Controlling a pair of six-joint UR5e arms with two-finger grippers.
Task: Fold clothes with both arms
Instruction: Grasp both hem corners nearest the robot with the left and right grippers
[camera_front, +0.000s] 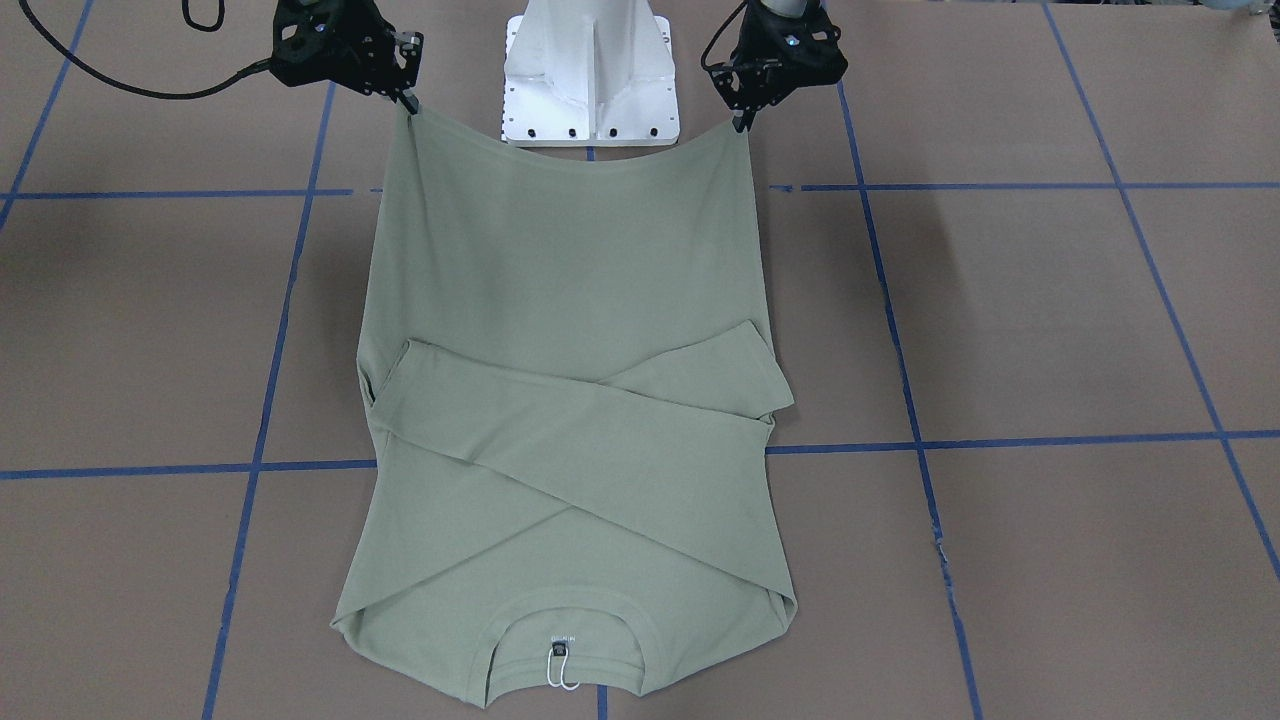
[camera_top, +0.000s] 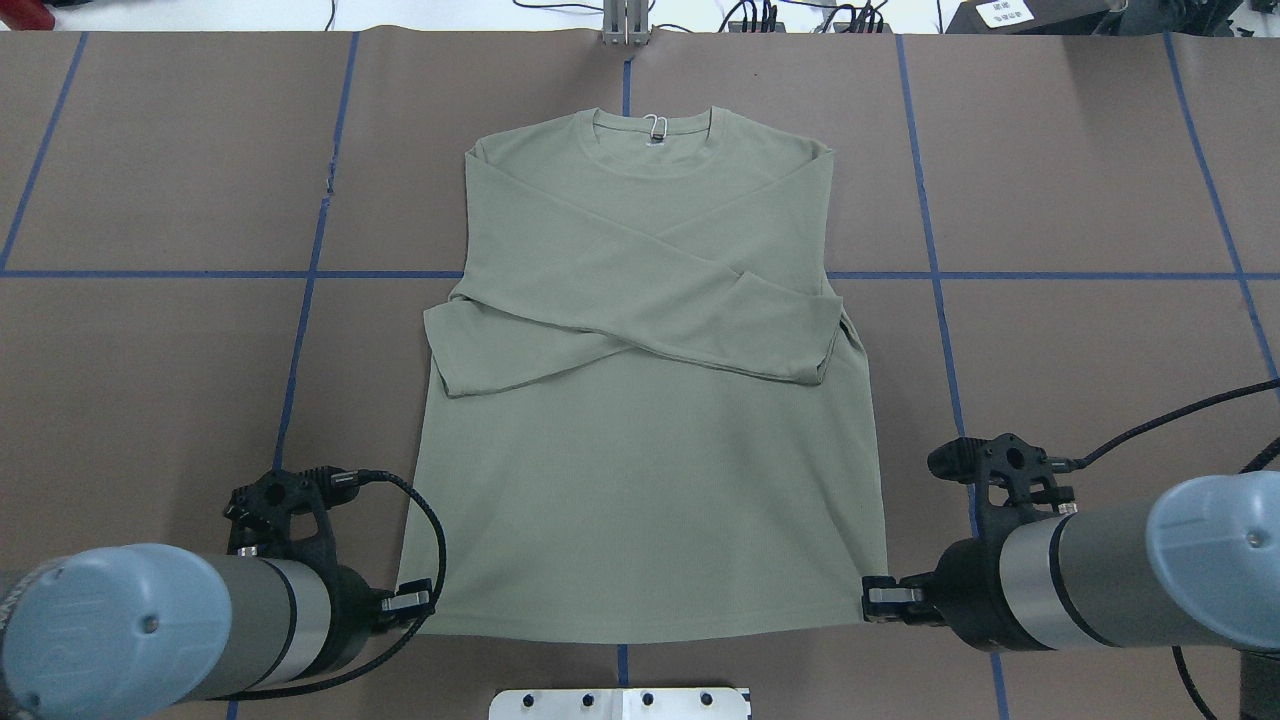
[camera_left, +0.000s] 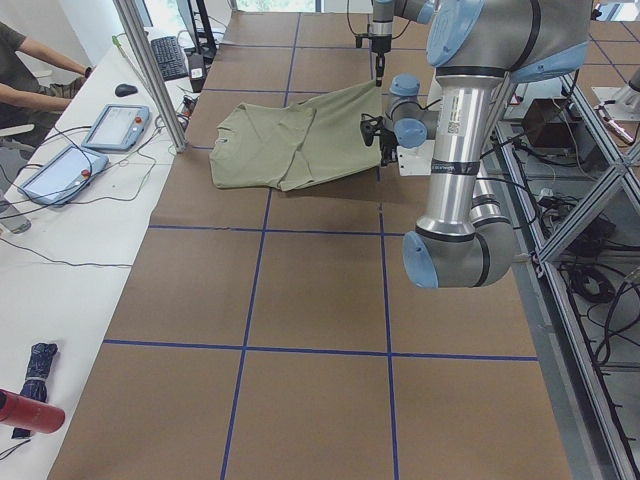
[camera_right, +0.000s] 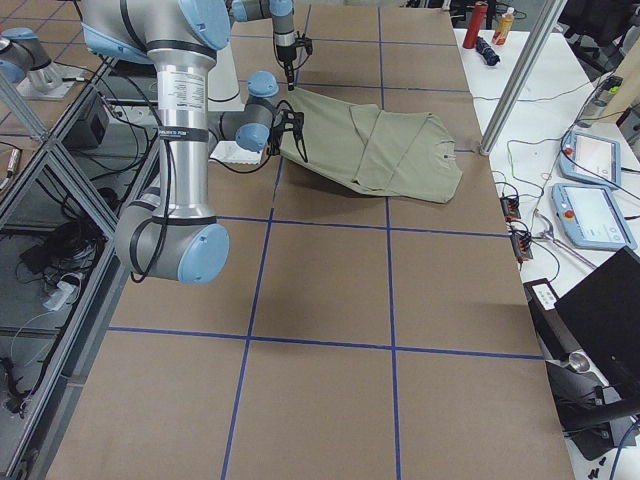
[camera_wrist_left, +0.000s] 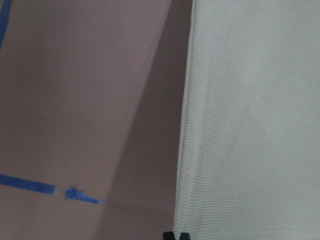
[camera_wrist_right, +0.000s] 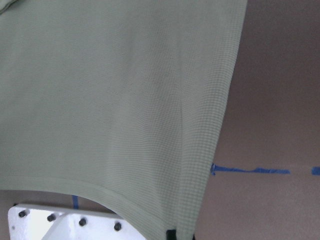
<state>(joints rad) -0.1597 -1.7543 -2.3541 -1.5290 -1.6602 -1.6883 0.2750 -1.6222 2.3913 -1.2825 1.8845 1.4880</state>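
**Garment position.** The green shirt (camera_top: 640, 470) is lying spread on the brown table (camera_top: 1100, 350). Its collar (camera_top: 652, 135) is sitting at the side far from the robot, and both sleeves are crossing over the chest. In the side views the collar end is resting flat, while the hem end is rising off the surface and casting a shadow beneath it.

**Left gripper** (camera_top: 412, 603). It is pinching the hem corner on the robot's left, with the fingers drawn narrow on the cloth. In the left wrist view the shirt's side edge is running straight down into the black fingertips (camera_wrist_left: 176, 235) at the bottom of the picture.

**Right gripper** (camera_top: 880, 597). It is pinching the opposite hem corner in the same manner, fingers closed tight on the fabric. In the right wrist view the hem and the side seam are meeting at the fingertips (camera_wrist_right: 171, 234).

**Between the grippers.** The hem is hanging in a shallow sag just in front of the white pedestal (camera_front: 590, 80). Both grippers are sitting outside the garment's outline and gripping only its corners.
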